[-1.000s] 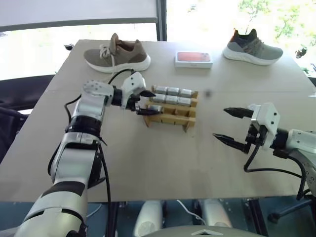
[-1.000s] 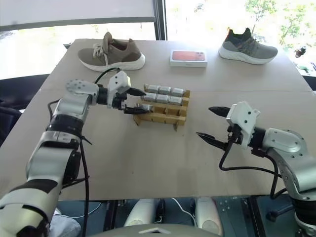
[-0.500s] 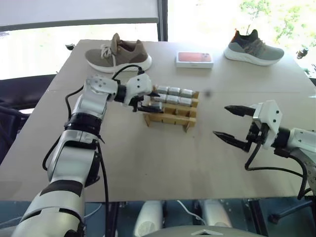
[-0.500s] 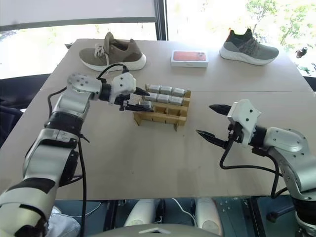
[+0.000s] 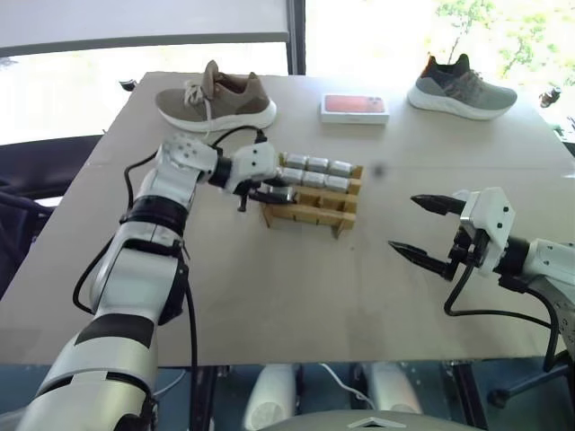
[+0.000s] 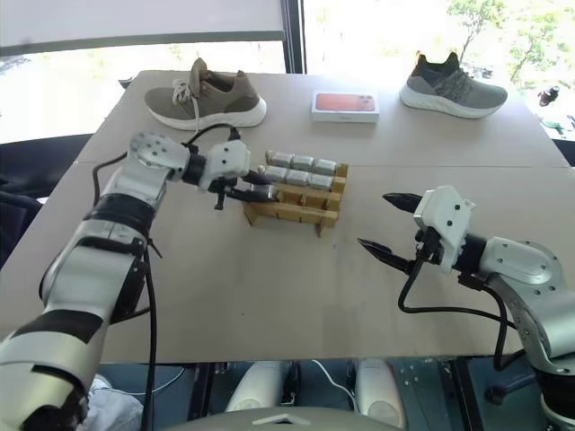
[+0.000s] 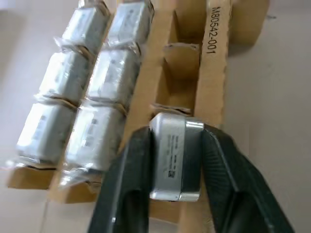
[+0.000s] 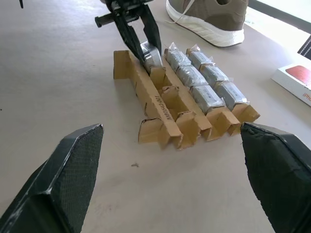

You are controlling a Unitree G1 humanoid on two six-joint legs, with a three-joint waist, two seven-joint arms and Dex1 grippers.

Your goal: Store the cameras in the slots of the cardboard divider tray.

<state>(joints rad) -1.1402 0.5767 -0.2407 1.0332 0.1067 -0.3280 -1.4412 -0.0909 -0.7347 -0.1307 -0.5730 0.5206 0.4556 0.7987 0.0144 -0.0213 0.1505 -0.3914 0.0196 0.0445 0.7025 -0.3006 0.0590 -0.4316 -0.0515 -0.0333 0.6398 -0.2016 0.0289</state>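
A silver-grey camera (image 7: 176, 155) is gripped between the two black fingers of the left gripper (image 7: 170, 194), pinched on its two broad faces, at the near-row end slot of the cardboard tray (image 8: 160, 109) closest to the left arm. Whether it is going in or coming out cannot be told from the pictures; given the task, seating it is the likelier step. For that step to go well, the camera should be kept square to the slot walls, lowered straight between the cardboard strips and released only once it is resting at the bottom, since thin cardboard walls are likely to bend if pushed sideways. The tray could also slide on the smooth table (image 5: 269, 287), so side force is best avoided.

Six other cameras (image 7: 92, 82) are seated in two full rows behind; they are boxy with rounded corners and appear wrapped in crinkled clear film. The held one looks bare, matte metal with a small printed label. The tray is tan corrugated card, its crossed strips forming open rectangular cells, two of which in the near row are empty.

The right gripper (image 6: 395, 229) is held well apart from the tray, above the table, its jaws spread wide with nothing between them.
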